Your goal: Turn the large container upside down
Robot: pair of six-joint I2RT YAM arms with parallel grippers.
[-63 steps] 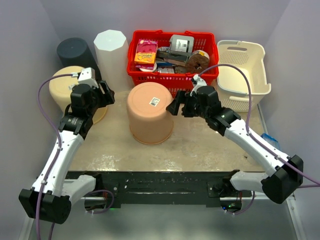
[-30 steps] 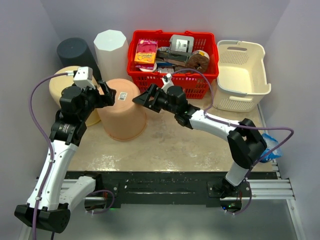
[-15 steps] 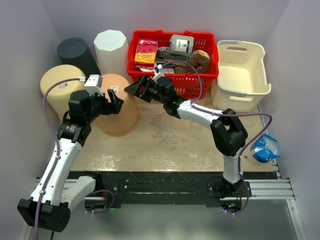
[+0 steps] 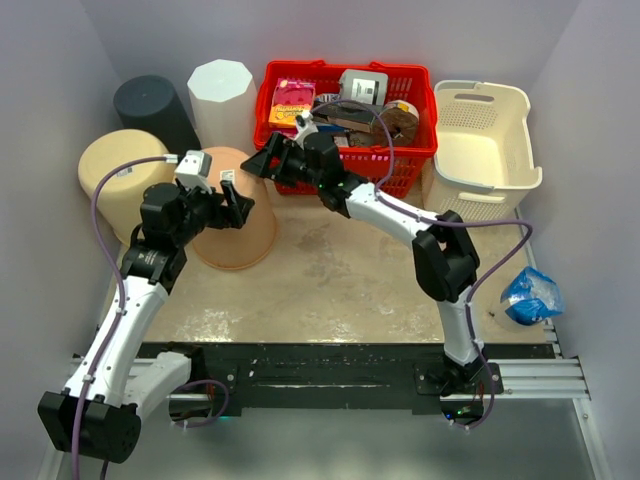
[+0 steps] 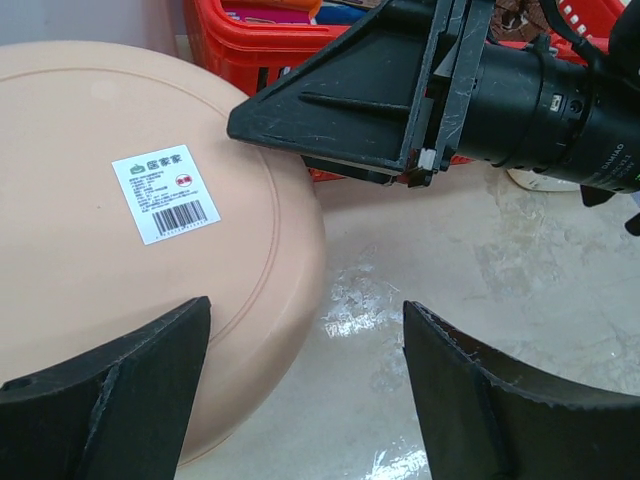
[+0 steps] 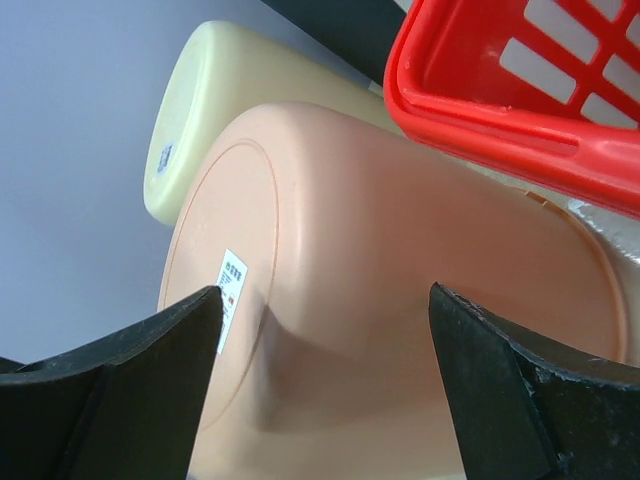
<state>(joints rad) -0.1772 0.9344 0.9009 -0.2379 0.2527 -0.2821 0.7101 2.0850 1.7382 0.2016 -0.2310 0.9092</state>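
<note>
View from above the table. The large container (image 4: 245, 245), a peach tub, stands at the left-centre of the table with its mouth on the surface and its labelled base facing up, so its long axis runs roughly vertical; whether it leans slightly cannot be told. A cream container (image 4: 115, 170) is just beside it at 9 o'clock and the red basket (image 4: 400, 165) lies near it at 2 o'clock. The left gripper (image 4: 230, 209) hangs over the 4 o'clock edge of the base, jaws spread wide with nothing between them; in its wrist view the base with its label (image 5: 166, 193) fills the left half of the picture and the rim curves between the two fingers. The right gripper (image 4: 268, 163) reaches in from 2 o'clock with the arm stretched far across the table, jaws equally wide and empty; its wrist view looks along the side wall (image 6: 400, 260) towards the base. Contact with the tub cannot be confirmed for either gripper. Both ends sit at the base, on the right-hand side of the axis, one at the back and one at the front. The left arm is judged the nearer and less extended, and the flip turns on tipping that axis over.
</note>
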